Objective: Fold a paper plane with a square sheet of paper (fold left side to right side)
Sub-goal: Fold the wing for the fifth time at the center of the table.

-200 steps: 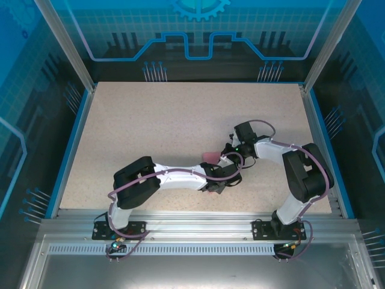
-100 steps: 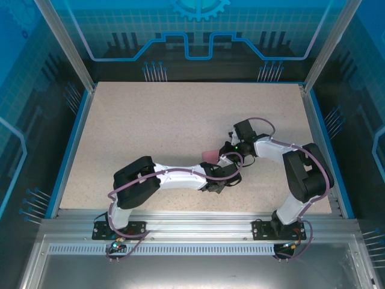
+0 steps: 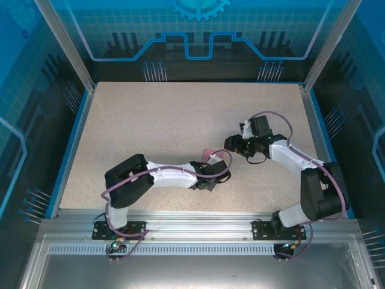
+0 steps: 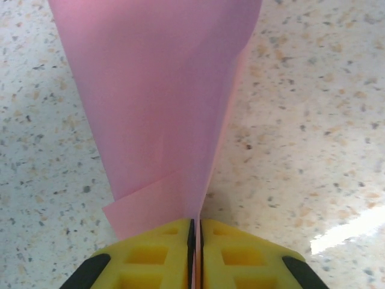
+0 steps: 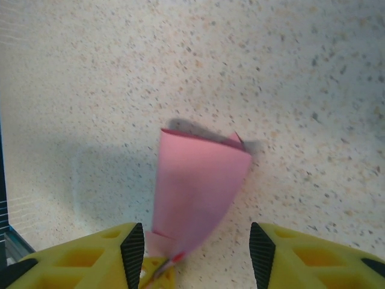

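The speckled beige table [image 3: 150,114] sits inside a blue-lit enclosure with clear panels and aluminium posts. From above you get little of the work itself: a small pink patch shows just past the left wrist, and the arm and its cable loop cover the rest.

On the left, your left end effector [image 4: 195,238] has its yellow jaws pressed together, with the edge of the pink paper [image 4: 156,90] pinched in the seam. From that wrist the paper widens away from the jaws and runs off the top of the view, so you cannot see its far end. A short flap sticks out on the left near the grip. How many layers are stacked there is hard to judge.

Further right, your right end effector [image 5: 197,247] stands wide and holds nothing. Its black pads [image 5: 133,250] are well apart, and the paper rises beyond them, centred in the gap and touching neither. The paper narrows toward the bottom of that view, where a bit of yellow is too cropped to identify.

A second ago the two wrists were crowded together over the paper. Now the right arm has drawn back to the right, leaving bare table between them, and the left arm has shifted slightly left with the paper.
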Robot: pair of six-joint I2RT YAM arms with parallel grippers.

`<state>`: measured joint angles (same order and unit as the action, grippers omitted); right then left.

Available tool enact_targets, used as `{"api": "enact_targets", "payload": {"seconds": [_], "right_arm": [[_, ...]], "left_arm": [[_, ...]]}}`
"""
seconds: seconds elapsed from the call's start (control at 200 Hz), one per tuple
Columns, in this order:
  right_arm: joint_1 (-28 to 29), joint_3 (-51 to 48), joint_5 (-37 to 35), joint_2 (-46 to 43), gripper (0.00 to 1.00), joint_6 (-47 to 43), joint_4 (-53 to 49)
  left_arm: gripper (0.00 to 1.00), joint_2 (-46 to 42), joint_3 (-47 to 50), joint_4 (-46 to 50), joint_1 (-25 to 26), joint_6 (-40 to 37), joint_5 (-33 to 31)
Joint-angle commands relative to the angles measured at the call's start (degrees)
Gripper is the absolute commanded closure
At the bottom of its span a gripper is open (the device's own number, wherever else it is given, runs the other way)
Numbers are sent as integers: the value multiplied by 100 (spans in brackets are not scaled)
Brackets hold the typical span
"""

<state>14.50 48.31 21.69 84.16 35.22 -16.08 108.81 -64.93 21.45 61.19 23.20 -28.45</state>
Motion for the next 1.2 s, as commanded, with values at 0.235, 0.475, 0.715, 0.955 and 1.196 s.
{"api": "enact_targets", "payload": {"seconds": [0.235,0.475,0.715,0.955,1.196], "right_arm": [[-70,-335,503,-167,47,-383,-148],[-53,-536,801,-124,47,-403,203],[245,-563,825,70,47,-258,526],[455,-592,909,316,46,-33,875],[809,-360,658,716,53,67,913]], "left_arm": [[85,-987,1096,-1262,-599,-148,1195],[85,-1546,2077,-2540,-1495,539,2935],[85,-1253,2027,-2728,-1694,711,3518],[86,-890,1880,-2859,-1838,947,3918],[88,-857,1985,-3154,-1932,1208,3977]]}}
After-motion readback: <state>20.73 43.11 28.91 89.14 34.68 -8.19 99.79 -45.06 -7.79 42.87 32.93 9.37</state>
